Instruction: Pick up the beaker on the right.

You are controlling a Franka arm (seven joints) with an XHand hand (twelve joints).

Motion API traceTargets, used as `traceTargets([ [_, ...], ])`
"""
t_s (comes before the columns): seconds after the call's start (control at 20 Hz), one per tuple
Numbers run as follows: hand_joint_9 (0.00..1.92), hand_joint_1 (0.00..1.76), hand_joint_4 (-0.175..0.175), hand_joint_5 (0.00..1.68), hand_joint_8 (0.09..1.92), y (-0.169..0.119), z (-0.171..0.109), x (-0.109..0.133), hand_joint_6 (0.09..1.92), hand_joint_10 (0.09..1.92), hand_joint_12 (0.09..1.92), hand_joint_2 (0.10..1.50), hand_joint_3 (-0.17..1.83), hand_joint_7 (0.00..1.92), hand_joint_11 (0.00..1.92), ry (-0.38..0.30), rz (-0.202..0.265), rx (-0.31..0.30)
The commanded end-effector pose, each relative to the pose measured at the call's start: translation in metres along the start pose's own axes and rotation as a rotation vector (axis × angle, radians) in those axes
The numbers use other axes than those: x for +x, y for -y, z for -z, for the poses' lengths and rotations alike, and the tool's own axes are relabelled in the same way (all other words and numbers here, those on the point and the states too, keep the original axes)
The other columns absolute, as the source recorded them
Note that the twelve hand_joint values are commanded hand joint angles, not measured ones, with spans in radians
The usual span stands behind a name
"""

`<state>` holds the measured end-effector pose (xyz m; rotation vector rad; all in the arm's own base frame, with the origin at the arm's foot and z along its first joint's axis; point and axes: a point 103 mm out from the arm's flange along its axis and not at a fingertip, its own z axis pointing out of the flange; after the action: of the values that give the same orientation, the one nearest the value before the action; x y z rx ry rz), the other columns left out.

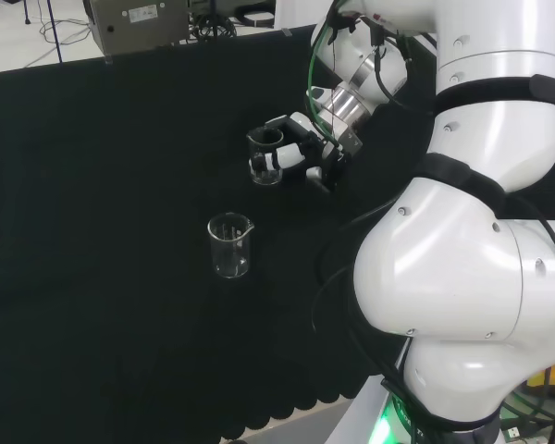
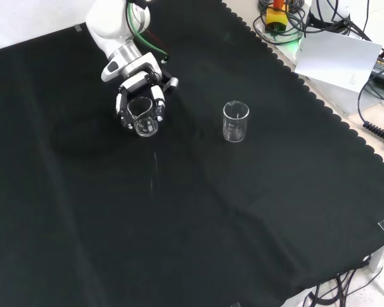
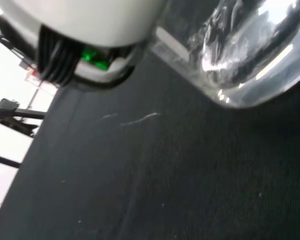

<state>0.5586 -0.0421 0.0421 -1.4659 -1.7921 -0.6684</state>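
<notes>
Fingers [image 2: 159, 97] of the robot's hand [image 2: 139, 89] curl around a clear glass beaker [image 2: 143, 118], pinching it upright near the far edge of the black-clothed counter [image 2: 198, 211] — in the wrist view its glass base [image 3: 250, 70] appears to hang just clear of the cloth. A second beaker [image 2: 235, 121] stands untouched, well apart to the right in the front view and nearer the camera in the head view. With the vessel's long axis vertical and already enclosed, the pick-up appears to call only for a straight lift — no further reach.
</notes>
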Motion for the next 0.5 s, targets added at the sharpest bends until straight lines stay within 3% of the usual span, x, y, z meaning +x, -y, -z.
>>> traceTargets([
  [0.05,1.63,1.53,-0.175,1.2,0.73,0.001,0.026,0.017,0.75,0.17,0.68,0.57,0.71,1.31,1.21,0.141,0.004,-0.097],
  [0.25,1.7,1.52,-0.175,1.24,0.69,0.005,0.048,0.033,0.7,0.09,0.75,0.51,0.79,1.35,1.24,0.192,0.054,-0.086],
  [0.5,1.73,1.46,-0.175,1.29,0.67,0.018,0.072,0.048,0.64,0.09,0.66,0.43,0.93,1.39,1.36,0.259,0.069,-0.053],
])
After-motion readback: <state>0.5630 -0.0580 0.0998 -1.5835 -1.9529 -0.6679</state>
